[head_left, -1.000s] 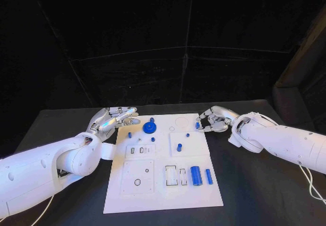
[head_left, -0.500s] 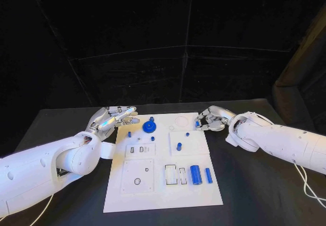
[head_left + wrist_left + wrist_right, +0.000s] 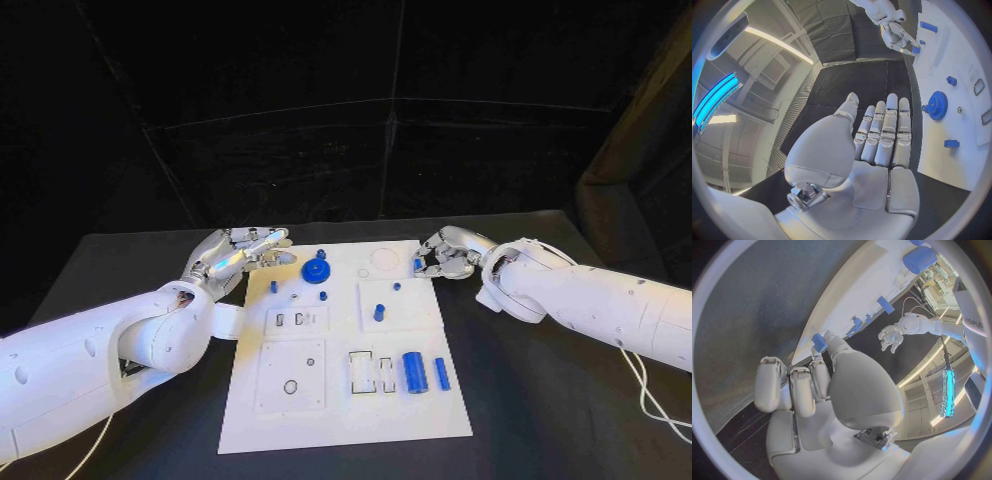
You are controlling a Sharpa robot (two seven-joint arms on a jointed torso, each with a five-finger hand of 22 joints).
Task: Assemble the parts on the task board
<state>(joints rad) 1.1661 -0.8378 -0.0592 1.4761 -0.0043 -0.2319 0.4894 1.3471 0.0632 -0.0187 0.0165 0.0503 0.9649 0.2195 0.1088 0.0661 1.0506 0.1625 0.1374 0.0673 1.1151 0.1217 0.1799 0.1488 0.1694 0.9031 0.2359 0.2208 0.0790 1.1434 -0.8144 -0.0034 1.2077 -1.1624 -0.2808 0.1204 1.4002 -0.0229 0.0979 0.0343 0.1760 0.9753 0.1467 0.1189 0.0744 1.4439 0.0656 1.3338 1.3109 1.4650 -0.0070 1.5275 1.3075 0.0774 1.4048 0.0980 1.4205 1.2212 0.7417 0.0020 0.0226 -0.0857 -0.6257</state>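
Black surface (image 3: 548, 400) against a dark curtained backdrop, with the white task board (image 3: 346, 420) lying at its middle. Right hand (image 3: 444, 255) rests at the board's far right edge, its fingers curled in; a small blue part (image 3: 420, 266) sits pinched at the fingertips, seen in the right wrist view as a short blue piece (image 3: 819, 342) between the thumb and the nearest finger, just above the board's edge. Left hand (image 3: 238, 252) hovers at the board's far left corner, holding nothing, with its fingers extended side by side and the palm (image 3: 873, 185) bare in the left wrist view.

Nearest the left hand, a blue gear (image 3: 317, 272) stands on the far part of the board, with a small blue peg (image 3: 322, 253) just beyond it. Two further small blue pieces flank the gear on the near side: one (image 3: 274, 286) toward the left edge and one (image 3: 325, 295) just beside the gear. A short upright blue peg (image 3: 379, 312) stands in the middle of the board, between the gear and the right edge.

Toward the near end, a large blue cylinder (image 3: 413, 372) lies flat with a thinner blue bar (image 3: 441, 373) just beside it on the right. White rectangular recesses (image 3: 371, 372) lie immediately left of the cylinder, and a square panel with a small oval hole (image 3: 291, 386) occupies the near left part.
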